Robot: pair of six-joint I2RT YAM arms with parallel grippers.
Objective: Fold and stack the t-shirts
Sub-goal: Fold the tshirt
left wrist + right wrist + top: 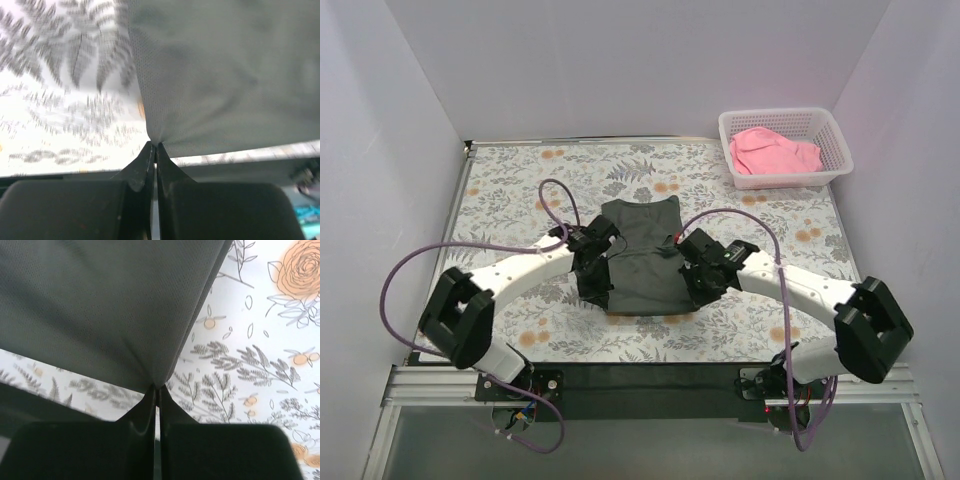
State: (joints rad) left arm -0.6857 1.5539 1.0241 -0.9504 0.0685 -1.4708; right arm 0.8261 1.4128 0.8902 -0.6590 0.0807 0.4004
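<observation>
the dark shirt (642, 255) lies spread on the flowered table (520, 190), well apart from the white mesh basket (830, 125), nearer the arms than the basket and to its left. its neckline points toward the far edge, the side where the basket stands. no sleeves show at its sides, so they are probably already folded in, leaving a narrow rectangle.

the left gripper (154, 146) has its jaws pressed together on a pinch of the dark cloth at the shirt's edge farther from the basket. the right gripper (156, 387) is closed the same way on a corner of the edge nearer the basket. in both wrist views the fabric puckers where the tips meet.

the pink shirt (775, 152) sits crumpled inside the basket, untouched.

the task looks less than half done. the dark shirt seems to be mid-fold, likely awaiting its lengthwise fold. after that the pink shirt has to come out of the basket, be folded, and be stacked with the dark one.
</observation>
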